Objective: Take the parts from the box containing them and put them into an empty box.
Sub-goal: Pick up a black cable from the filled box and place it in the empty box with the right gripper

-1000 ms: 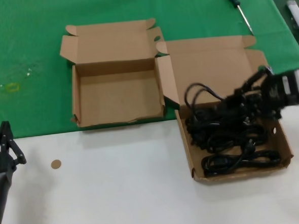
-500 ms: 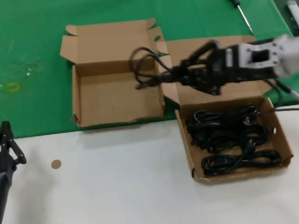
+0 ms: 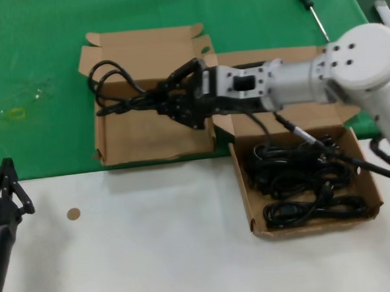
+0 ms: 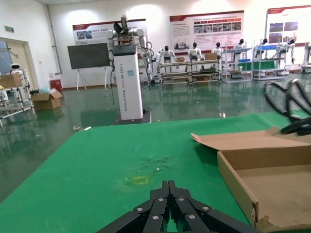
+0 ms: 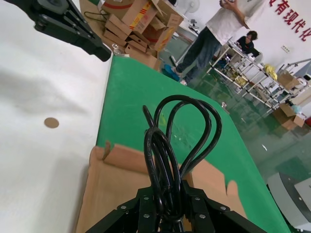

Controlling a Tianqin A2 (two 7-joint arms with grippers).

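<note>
Your right tool [image 3: 169, 101] clamps one coiled power cable [image 3: 115, 91] above the empty box [image 3: 151, 132], nothing dropped in yet. Several cables [image 3: 296, 179] remain in the larger box [image 3: 373, 188]. Left tool [image 3: 5, 187] idles, pinched closed, at the desk's edge.

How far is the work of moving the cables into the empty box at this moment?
Done: nothing yet; the empty box holds no cable. In hand: the right gripper is shut on one cable bundle and holds it above that box. Left: releasing it there, then moving the several bundles lying in the larger box. The left gripper waits, shut, at the near left over the white table.
</note>
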